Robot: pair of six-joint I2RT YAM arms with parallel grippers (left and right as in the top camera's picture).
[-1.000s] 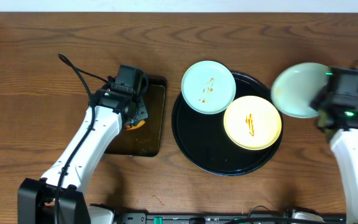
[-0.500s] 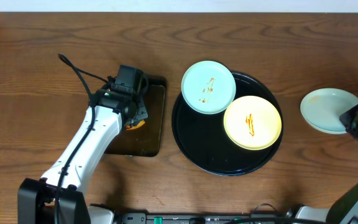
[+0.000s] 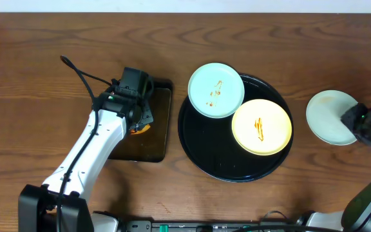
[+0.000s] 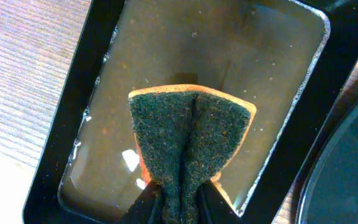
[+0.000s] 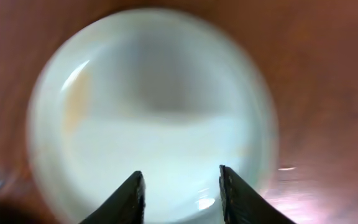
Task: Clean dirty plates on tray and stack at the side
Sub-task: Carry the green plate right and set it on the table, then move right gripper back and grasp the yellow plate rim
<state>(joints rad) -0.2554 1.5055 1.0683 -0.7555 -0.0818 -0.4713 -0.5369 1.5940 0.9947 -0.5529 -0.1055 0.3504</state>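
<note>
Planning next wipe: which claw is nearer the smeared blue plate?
Left. Left claw, holding the sponge, sits just left of the plate; right claw is past the tray.

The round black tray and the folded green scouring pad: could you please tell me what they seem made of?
Round black tray: probably glossy plastic or lacquer, given its sheen. Folded green scouring pad: coarse fuzzy abrasive fibre over orange sponge.

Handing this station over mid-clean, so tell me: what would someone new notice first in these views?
Two sauce-streaked plates, the mint plate and the yellow plate, sit on the round black tray at centre. Left, the left gripper pinches a folded green sponge over the wet rectangular tray; far right, a third plate lies on the table under the right gripper.
</note>
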